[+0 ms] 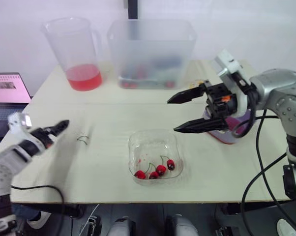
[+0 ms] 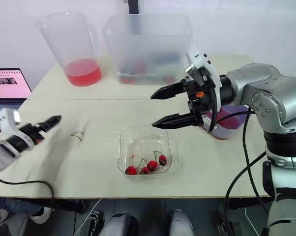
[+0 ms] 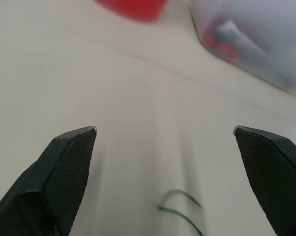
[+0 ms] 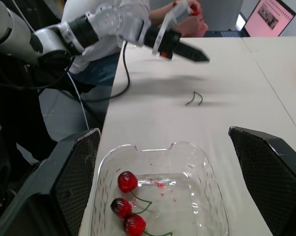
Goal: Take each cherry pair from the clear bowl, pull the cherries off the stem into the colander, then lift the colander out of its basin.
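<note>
The right claw (image 1: 171,115) is spread wide and empty, hovering over the tabletop (image 1: 108,167). Just below it and a little nearer than its tips sits the clear bowl (image 1: 134,143), with about four stemmed cherries (image 1: 155,172) lying in it. Well off to its left, the left claw (image 3: 165,130), also wide and empty, hangs near a bare stem (image 1: 82,139) lying just ahead of it. To the right of the right claw's tips stands the purple basin (image 1: 152,44) with red shapes inside, likely cherries already pulled. By that judgement the work is partly done. The pairs in the bowl need pulling, and the colander, not clearly distinguishable, sits unlifted.
</note>
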